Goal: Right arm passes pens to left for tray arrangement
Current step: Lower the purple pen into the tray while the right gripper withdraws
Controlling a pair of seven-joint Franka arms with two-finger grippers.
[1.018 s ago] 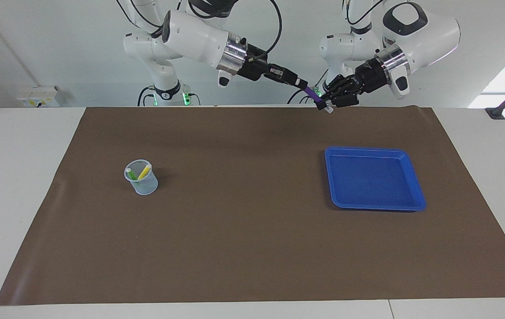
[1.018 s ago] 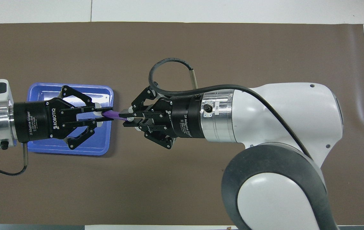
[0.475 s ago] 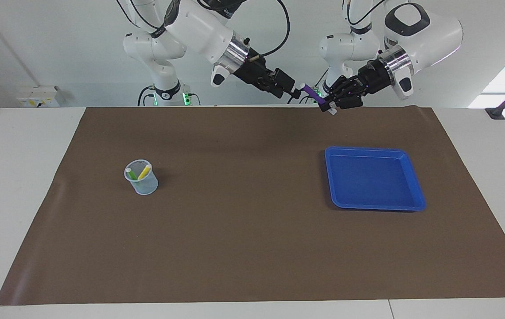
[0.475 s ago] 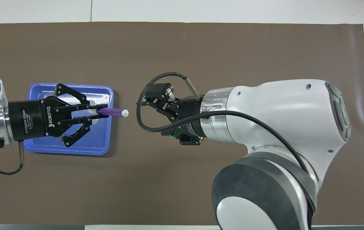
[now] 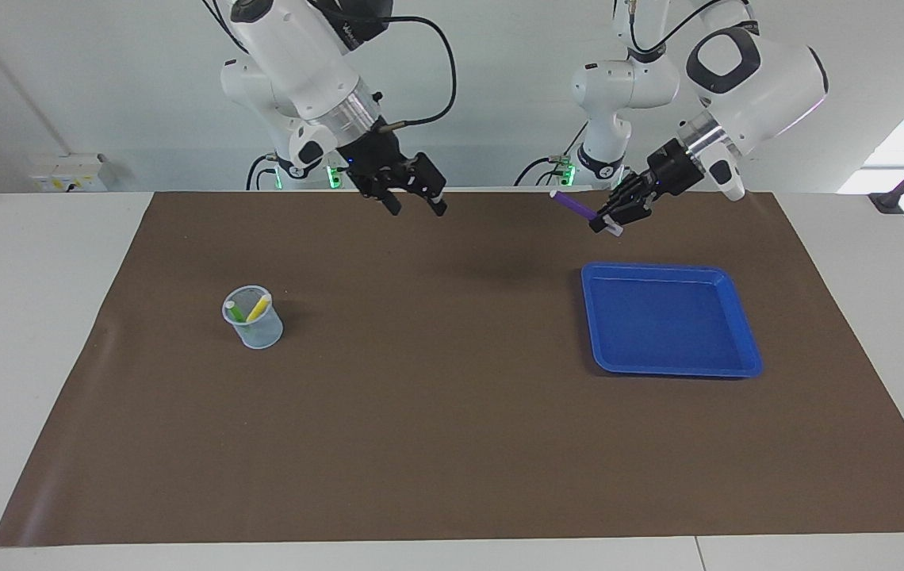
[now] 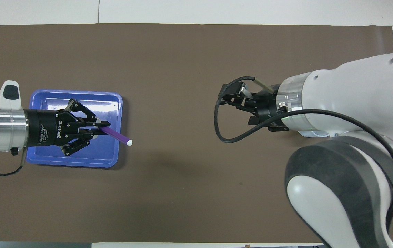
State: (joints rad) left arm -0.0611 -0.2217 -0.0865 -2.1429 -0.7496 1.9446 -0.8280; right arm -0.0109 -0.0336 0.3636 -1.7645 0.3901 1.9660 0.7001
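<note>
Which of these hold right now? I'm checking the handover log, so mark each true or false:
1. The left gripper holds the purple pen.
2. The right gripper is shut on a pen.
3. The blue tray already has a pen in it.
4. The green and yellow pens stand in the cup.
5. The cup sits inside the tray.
1. True: the left gripper is shut on the purple pen, up in the air.
2. False: the right gripper is open and holds nothing.
3. False: the blue tray has nothing in it.
4. True: the green pen and yellow pen stand in the translucent cup.
5. False: the cup stands on the brown mat, toward the right arm's end.
</note>
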